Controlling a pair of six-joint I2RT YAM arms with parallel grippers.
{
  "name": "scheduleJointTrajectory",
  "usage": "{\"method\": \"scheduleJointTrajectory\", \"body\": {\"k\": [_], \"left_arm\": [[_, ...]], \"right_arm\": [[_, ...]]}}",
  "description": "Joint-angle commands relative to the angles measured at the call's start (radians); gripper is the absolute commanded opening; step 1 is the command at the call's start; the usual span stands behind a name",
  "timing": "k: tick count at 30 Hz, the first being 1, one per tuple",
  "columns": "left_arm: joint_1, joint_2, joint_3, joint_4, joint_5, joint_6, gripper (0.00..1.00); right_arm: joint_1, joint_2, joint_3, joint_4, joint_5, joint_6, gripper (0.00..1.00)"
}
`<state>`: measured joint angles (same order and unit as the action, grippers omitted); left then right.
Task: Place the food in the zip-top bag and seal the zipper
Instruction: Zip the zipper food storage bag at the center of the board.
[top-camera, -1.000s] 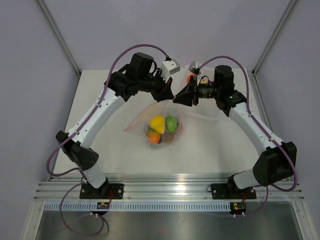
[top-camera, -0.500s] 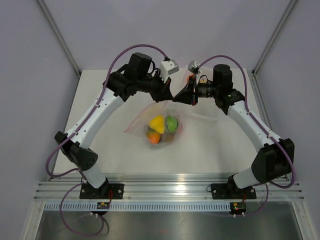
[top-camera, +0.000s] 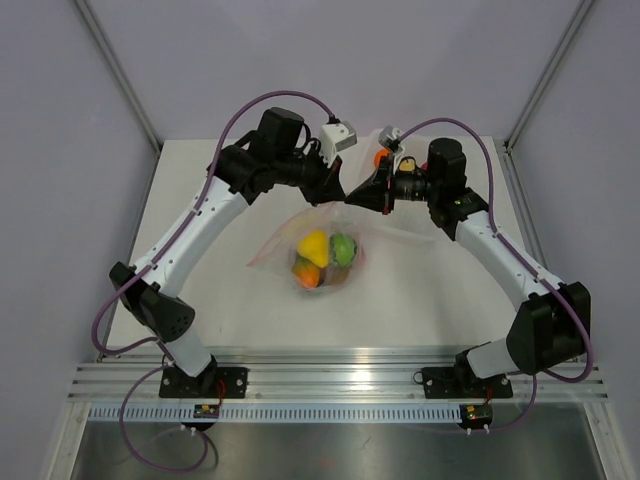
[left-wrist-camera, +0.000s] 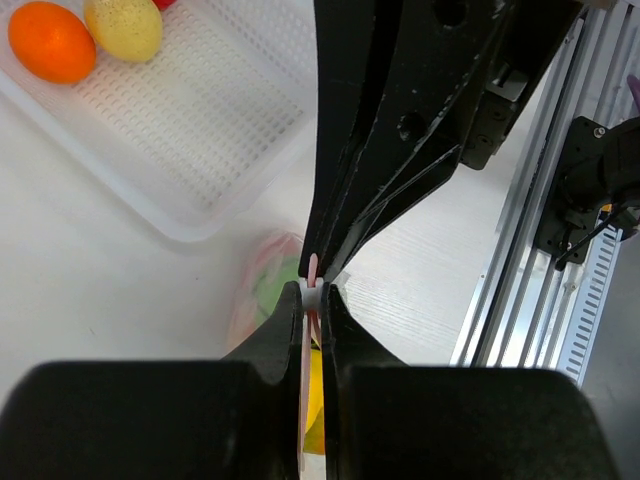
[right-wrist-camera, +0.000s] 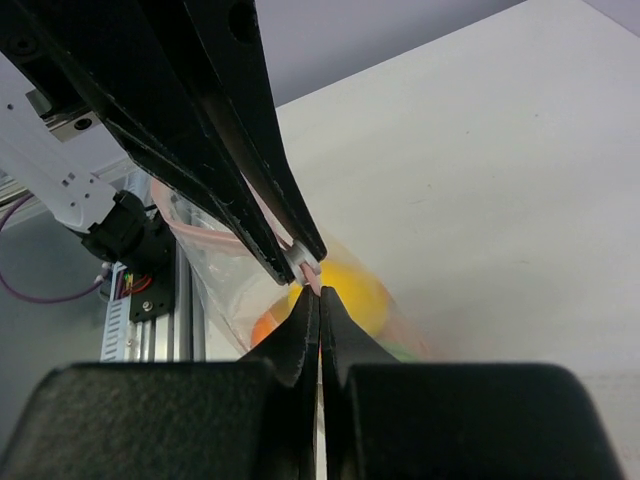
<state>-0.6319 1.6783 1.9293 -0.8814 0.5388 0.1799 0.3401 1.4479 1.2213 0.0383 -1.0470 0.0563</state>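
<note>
The zip-top bag (top-camera: 318, 245) lies mid-worktop (top-camera: 230, 300). Its belly holds a yellow fruit (top-camera: 313, 243), a green fruit (top-camera: 343, 247) and an orange fruit (top-camera: 306, 272), and its mouth edge is drawn up toward the far side. The zipper (left-wrist-camera: 313, 268) is nipped at one spot from both sides. The left tool (left-wrist-camera: 313, 297) and the right tool (right-wrist-camera: 319, 300) are each pressed together on the pink strip, tips nearly meeting.

To my eye the trouble lies in that crowding. If one tool slides along the strip, the thin plastic could slip out, or a stretch could be left unzipped. A hard pull could drag the bag and roll the fruit about. Sealing now would also shut out whatever is not yet inside.

The left wrist view shows the white tray (left-wrist-camera: 200, 215) plainly, with a loose orange fruit (left-wrist-camera: 52, 42) and a pale yellow fruit (left-wrist-camera: 123, 27) in it. The overhead view gives the bag's whole outline, but the arms hide the pinch.
</note>
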Motion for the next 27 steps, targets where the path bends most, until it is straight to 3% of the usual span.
{"method": "scheduleJointTrajectory", "body": {"k": [1,27], "left_arm": [[-0.002,-0.054,-0.036,0.007,0.023,0.001,0.00],[-0.002,-0.129,-0.199,0.001,-0.023,-0.022,0.00]], "right_arm": [[0.005,-0.076,-0.037,0.179,0.120,0.053,0.00],[-0.018,-0.124,-0.103,0.325,0.321,0.145,0.00]]}}
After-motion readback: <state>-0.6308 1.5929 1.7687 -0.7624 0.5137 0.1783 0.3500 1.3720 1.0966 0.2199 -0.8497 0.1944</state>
